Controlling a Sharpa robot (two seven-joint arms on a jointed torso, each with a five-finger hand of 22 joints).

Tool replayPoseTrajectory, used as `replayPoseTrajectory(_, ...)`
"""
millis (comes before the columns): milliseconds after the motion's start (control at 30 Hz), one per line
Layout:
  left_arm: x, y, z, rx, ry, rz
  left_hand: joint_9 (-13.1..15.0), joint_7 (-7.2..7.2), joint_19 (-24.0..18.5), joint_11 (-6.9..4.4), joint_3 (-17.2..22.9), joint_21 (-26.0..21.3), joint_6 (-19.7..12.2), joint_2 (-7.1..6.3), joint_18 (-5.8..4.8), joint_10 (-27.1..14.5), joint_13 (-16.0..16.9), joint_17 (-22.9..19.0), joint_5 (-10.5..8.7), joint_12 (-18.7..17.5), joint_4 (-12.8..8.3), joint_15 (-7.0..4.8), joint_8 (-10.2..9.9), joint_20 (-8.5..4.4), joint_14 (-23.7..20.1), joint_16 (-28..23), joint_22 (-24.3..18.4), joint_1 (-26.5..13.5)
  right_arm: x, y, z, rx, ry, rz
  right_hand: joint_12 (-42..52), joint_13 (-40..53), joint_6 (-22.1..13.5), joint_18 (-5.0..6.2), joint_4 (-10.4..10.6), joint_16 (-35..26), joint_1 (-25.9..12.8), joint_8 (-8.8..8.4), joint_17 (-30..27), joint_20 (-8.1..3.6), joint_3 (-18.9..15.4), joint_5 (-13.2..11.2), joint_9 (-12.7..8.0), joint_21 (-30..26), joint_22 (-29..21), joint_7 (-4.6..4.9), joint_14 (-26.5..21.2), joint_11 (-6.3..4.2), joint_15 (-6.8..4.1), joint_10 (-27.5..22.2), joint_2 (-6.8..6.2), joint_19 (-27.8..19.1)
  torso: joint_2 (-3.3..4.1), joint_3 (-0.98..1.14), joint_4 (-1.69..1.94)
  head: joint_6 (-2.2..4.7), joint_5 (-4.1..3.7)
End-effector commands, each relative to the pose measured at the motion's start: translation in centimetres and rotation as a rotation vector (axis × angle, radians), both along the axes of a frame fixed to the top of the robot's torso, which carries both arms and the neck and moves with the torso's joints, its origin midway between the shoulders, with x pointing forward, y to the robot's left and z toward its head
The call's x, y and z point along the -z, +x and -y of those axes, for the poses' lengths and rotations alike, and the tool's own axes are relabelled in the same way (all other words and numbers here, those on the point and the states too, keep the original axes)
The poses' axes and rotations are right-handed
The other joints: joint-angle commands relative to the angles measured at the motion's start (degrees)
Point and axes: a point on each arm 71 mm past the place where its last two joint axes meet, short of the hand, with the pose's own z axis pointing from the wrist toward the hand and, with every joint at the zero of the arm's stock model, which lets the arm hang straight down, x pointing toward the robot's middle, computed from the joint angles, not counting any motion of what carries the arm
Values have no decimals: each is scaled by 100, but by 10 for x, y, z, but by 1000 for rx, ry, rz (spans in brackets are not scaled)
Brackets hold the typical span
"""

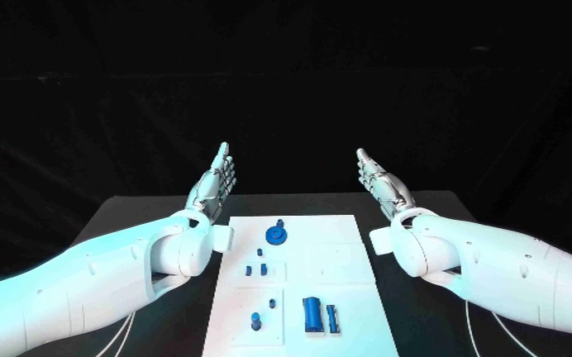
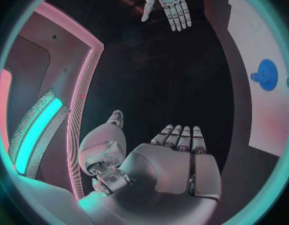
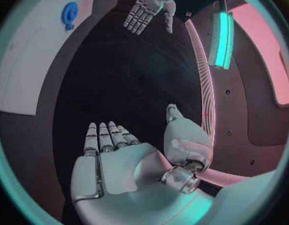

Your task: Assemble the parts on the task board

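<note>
Black surface [image 1: 143, 208], dark room behind. White board [image 1: 345, 245] w/ blue parts [image 1: 275, 233] at centre. Left hand [image 1: 215, 182] & right hand [image 1: 382, 179] flanked board's far end, fingers straight, both empty.

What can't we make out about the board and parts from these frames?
- Task board: near end cut off by the head view's bottom edge.
- Small blue parts: too small in the head view to tell their shape or whether they are seated.
- Round blue part: at the rim of the left wrist view, distorted; detail unreadable.
- Left hand and right hand: seen edge-on in the head view, fingers overlapping.
</note>
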Motion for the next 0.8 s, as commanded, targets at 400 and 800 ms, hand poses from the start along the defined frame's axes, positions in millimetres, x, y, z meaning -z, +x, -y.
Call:
replayPoseTrajectory(400, -9, -36, 12, -154, 83, 41, -75, -76, -223, -75, -180, -102, -277, 72, -118, -307, -24, -48, -108, -106, -45, -62, -107, -99, -244, -124, -84, -1709, -15, -34, -27, 117, 159, 13, -60, -100, -307, -167, -71, -124, -1724, -75, -131, -73, -174, -63, -154, -50, -210, -70, -350, -46, -38, -518, 82, -340, -21, 23, -17, -1, 9)
replayPoseTrajectory(800, -9, -36, 12, -154, 83, 41, -75, -76, -223, -75, -180, -102, -277, 72, -118, -307, -24, -48, -108, -106, -45, -62, -107, -99, -244, -124, -84, -1709, -15, -34, -27, 117, 159, 13, -60, -100, -307, -167, -71, -124, -1724, -75, -131, -73, -174, -63, -154, -50, -210, -70, -350, -46, -38, -518, 82, -340, -21, 23, -17, -1, 9)
